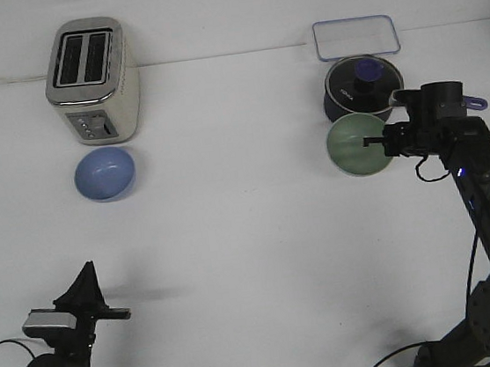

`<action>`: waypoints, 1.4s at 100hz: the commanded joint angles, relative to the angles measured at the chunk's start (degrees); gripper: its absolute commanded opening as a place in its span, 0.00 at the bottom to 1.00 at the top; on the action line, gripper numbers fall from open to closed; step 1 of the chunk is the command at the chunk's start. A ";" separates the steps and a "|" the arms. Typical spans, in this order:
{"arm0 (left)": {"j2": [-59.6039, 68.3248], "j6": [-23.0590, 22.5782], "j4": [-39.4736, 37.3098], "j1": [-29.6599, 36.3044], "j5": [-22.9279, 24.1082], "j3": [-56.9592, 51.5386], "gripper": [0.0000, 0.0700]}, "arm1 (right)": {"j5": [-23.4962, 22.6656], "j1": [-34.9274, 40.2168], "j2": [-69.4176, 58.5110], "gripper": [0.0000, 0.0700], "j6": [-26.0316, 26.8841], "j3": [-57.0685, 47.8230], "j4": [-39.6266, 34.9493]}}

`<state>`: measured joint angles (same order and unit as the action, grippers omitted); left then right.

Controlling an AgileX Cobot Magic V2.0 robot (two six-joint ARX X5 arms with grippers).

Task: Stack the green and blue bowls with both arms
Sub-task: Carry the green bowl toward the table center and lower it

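Note:
The pale green bowl (352,149) is at the right, just in front of the navy saucepan, and is tipped so that its inside faces the camera. My right gripper (375,142) reaches in from the right. One finger is inside the bowl, the rim is between the jaws, and the gripper is shut on it. The light blue bowl (105,174) sits upright on the table at the left, in front of the toaster. My left gripper (111,316) is low at the near left, far from both bowls. Its fingers show as one dark pointed wedge, shut and empty.
A silver toaster (91,80) stands at the back left behind the blue bowl. A dark navy saucepan (359,84) with a handle (477,104) sits right behind the green bowl. A clear rectangular lid (357,37) lies beyond it. The table is white (251,236).

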<state>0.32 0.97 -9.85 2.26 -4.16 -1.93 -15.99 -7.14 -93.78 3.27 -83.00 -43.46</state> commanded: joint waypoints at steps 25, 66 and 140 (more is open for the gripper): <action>-0.13 0.11 -0.70 -0.04 0.31 1.14 0.02 | -3.23 9.05 0.35 0.00 1.27 -0.57 -1.68; -0.13 0.11 -0.70 -0.04 0.31 1.14 0.02 | -0.09 26.38 -0.39 0.00 4.59 0.81 1.14; -0.13 0.09 -0.68 -0.04 0.31 1.14 0.02 | 2.69 39.80 -9.40 0.00 6.16 4.83 4.70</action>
<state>0.32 0.97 -9.87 2.26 -4.16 -1.93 -13.28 31.94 -100.99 8.84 -78.02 -39.38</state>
